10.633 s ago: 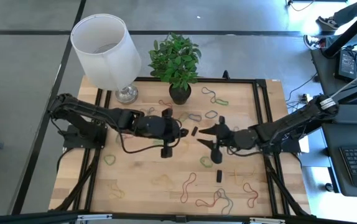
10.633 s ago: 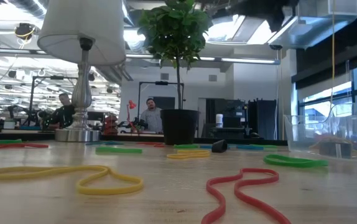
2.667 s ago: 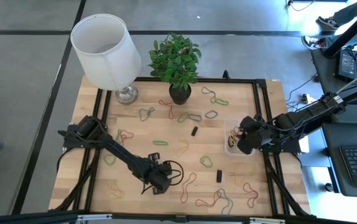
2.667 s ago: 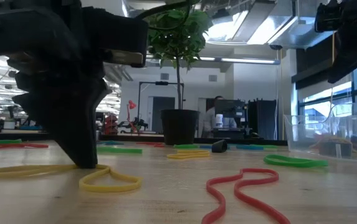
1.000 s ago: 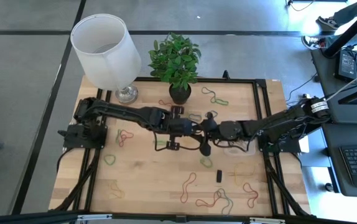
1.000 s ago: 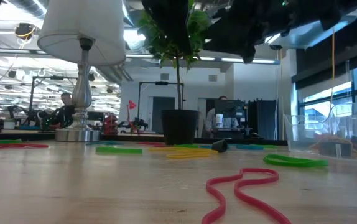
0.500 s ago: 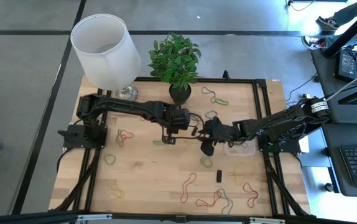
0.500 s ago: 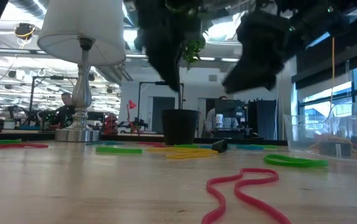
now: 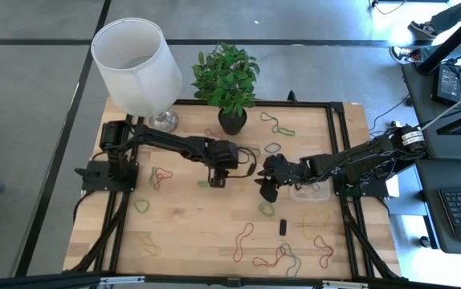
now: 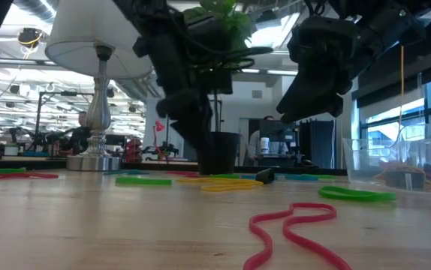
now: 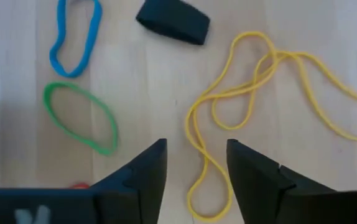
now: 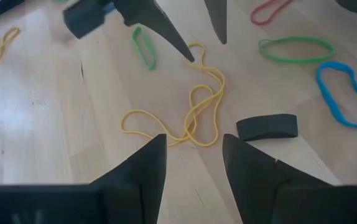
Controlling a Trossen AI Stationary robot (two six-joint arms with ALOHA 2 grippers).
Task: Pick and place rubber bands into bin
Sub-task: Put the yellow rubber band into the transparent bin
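Half a second ago the left gripper [image 9: 218, 181] sat a little further toward 3 o'clock, closer to the right gripper [image 9: 265, 187]; it now lies nearer the table's middle, and the gap between the two has widened. A yellow rubber band [image 11: 253, 93] that was not on the wood a second ago lies loose under the left gripper, tangled in several loops. The left jaws stand spread, with nothing between them; the yellow band lies flat on the table below their tips.

The right gripper hovers just at 3 o'clock of that band, its jaws parted and empty, hardly shifted since the earlier frame. In the right wrist view the same yellow band [image 12: 188, 115] lies ahead of its fingers, with the left gripper's tips above its far end.

The clear bin [image 9: 309, 191] sits just at 3 o'clock of the right gripper, partly under that arm; in the low view it [image 10: 396, 169] stands at the right edge.

Around the yellow band: a small black block [image 11: 173, 20] just beside it, a blue band [image 11: 74, 37] and a green band [image 11: 82, 118] close by. More bands lie scattered toward 6 o'clock, among them a red band [image 10: 290, 229] nearest the low camera and a green band [image 10: 356, 194] before the bin. A second black block [image 9: 283, 227] lies at 5 o'clock of the grippers. At 12 o'clock stand a potted plant [image 9: 227, 80] and a white-shaded lamp [image 9: 136, 56]. A person [image 10: 257, 144] shows in the room behind.
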